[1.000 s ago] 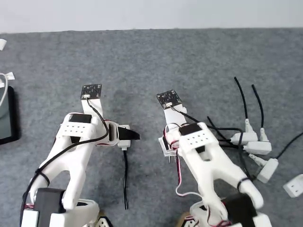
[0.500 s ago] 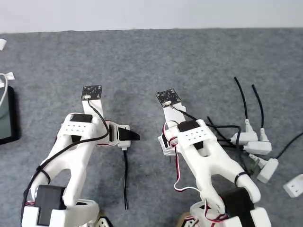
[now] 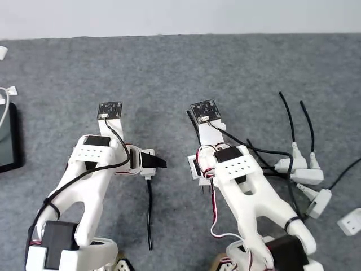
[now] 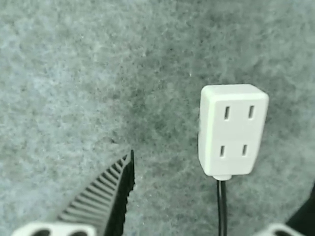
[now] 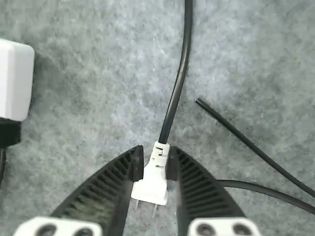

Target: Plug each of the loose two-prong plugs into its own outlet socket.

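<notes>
Right gripper (image 5: 155, 156) clamping plug (image 5: 150, 189), prongs pointing back toward wrist; outlet socket (image 4: 231, 130) lying face-up just ahead of left gripper (image 4: 219, 189), jaws spread.

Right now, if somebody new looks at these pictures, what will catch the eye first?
The right arm's fingers clamp a white two-prong plug. A white outlet block lies on the grey carpet ahead of the left arm's open fingers; more loose plugs cluster at the table's right.

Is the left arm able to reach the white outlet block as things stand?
Probably yes: the outlet block lies on bare carpet just ahead of the open left gripper, nothing between them.
</notes>
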You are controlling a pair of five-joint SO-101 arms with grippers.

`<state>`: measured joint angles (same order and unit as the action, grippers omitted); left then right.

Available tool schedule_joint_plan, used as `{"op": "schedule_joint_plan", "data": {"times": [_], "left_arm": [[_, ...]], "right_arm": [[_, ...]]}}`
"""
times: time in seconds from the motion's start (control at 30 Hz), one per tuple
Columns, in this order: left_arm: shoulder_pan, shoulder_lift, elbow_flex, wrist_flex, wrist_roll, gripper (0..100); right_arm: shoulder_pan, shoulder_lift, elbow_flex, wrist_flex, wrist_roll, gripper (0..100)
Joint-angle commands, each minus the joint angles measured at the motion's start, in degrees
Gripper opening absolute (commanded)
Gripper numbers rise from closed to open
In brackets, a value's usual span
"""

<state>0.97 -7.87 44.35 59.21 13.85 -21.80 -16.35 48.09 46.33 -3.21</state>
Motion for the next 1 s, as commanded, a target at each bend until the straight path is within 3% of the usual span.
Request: {"op": "schedule_joint_plan", "data": {"times": [0.0,0.17,0.97], "left_arm": [[-0.2,-0.4,-2.8,-1.5,-0.6,50],[-0.2,-0.4,-2.8,-1.5,-0.6,50],[-0.1,0.1,-2.9,-1.5,-0.7,50]], "right_arm": [[1.0,0.8,-0.5,-2.1,-0.4,7.1],[1.7,3.6,-1.7,-1.7,-0.5,11.2],[-0.1,10.4,-6.9,1.0,-1.9,11.1]]}}
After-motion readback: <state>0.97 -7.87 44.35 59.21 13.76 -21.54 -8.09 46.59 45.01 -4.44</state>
